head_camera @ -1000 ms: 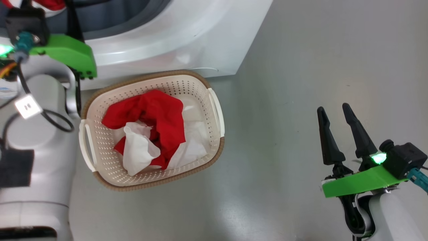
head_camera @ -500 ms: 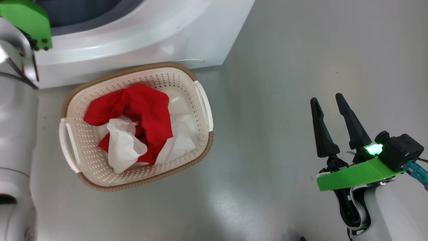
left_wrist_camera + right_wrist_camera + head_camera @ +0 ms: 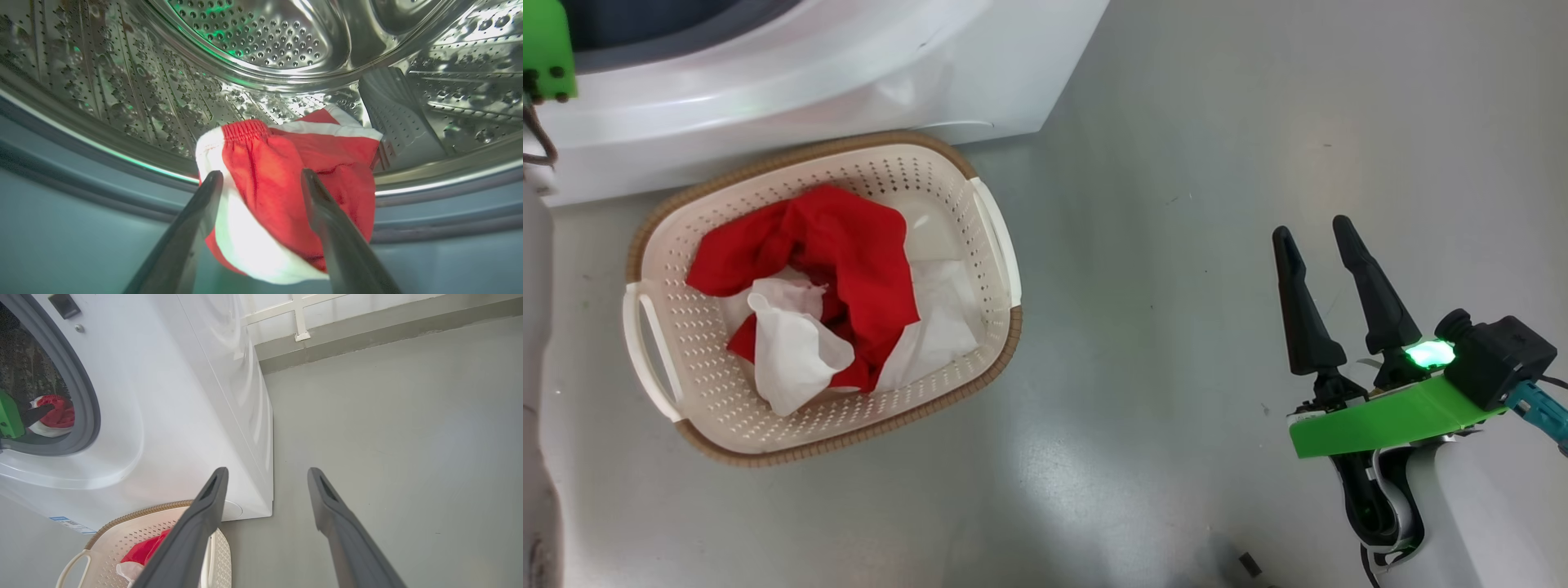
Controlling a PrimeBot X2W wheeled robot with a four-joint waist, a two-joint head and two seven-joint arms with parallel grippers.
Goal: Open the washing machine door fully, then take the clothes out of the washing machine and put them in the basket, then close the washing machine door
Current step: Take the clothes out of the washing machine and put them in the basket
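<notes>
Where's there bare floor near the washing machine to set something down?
The grey floor is bare between the cream perforated plastic basket and the right hand, and right of the white washing machine. Crowded: the basket, holding red and white clothes, close against the machine's front.

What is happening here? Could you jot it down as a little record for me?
Stage: unloading the washing machine
Inside the drum: one red and white garment, lying near the front lip
Left pincer: open, reaching into the drum, one finger on each side of that garment
Right pincer: open, empty, over the floor to the right of the basket
Basket: on the floor just in front of the machine, holding red and white clothes
</notes>
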